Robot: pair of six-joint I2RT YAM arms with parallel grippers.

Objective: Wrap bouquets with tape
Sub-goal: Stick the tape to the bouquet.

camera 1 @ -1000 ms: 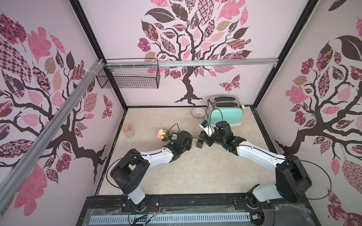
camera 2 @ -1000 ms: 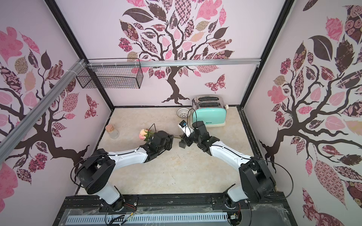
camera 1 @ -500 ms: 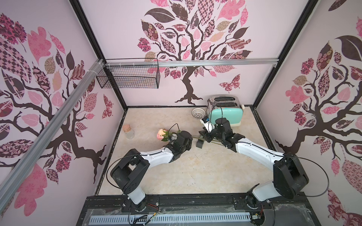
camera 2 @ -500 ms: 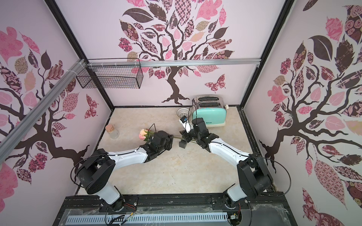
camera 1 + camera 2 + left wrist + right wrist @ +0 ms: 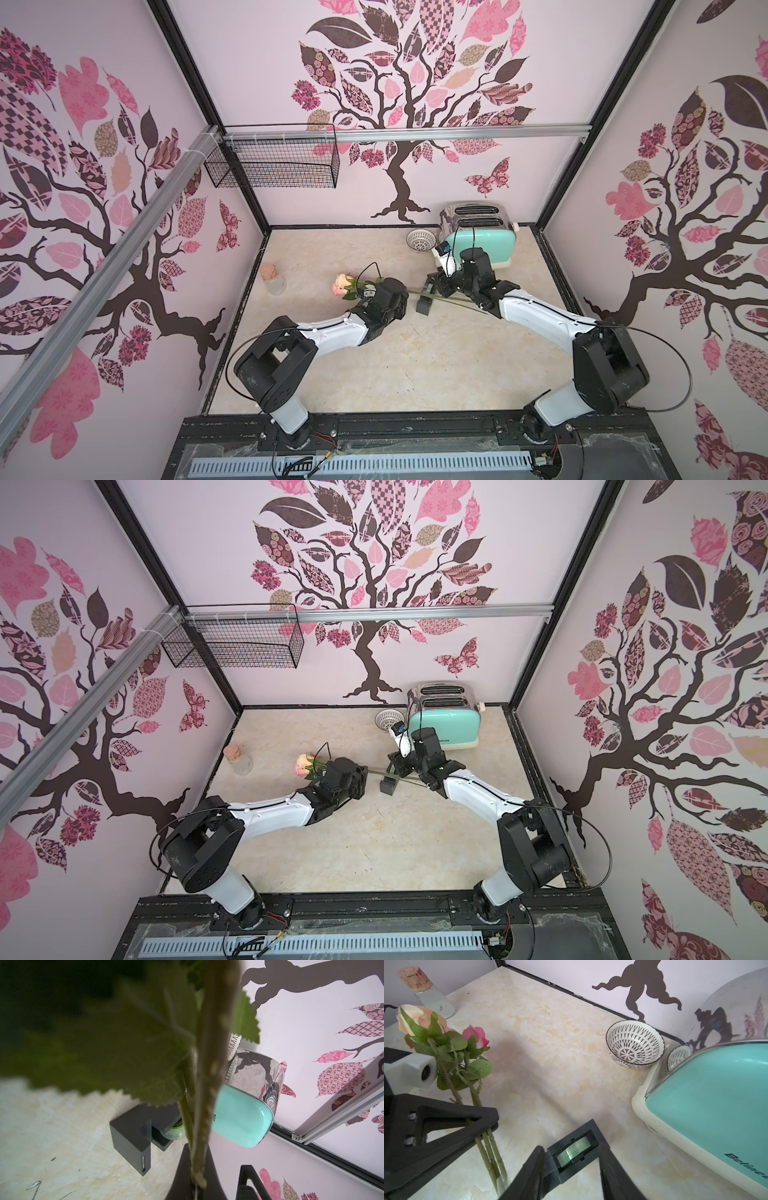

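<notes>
Lower left in the right wrist view, our left gripper [image 5: 490,1126] clamps the bouquets [image 5: 452,1049] by the stems. Our right gripper [image 5: 570,1146] gapes empty over the tape [image 5: 575,1150]; we judge wrapping already begun.

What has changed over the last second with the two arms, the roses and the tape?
The right gripper has drifted a little toward the toaster at the back, with its jaws open over the tape dispenser. Nothing was picked up or let go. The left gripper stays shut on the stems of the bouquet. The bouquet, dispenser, jar and bowl have not moved.
</notes>
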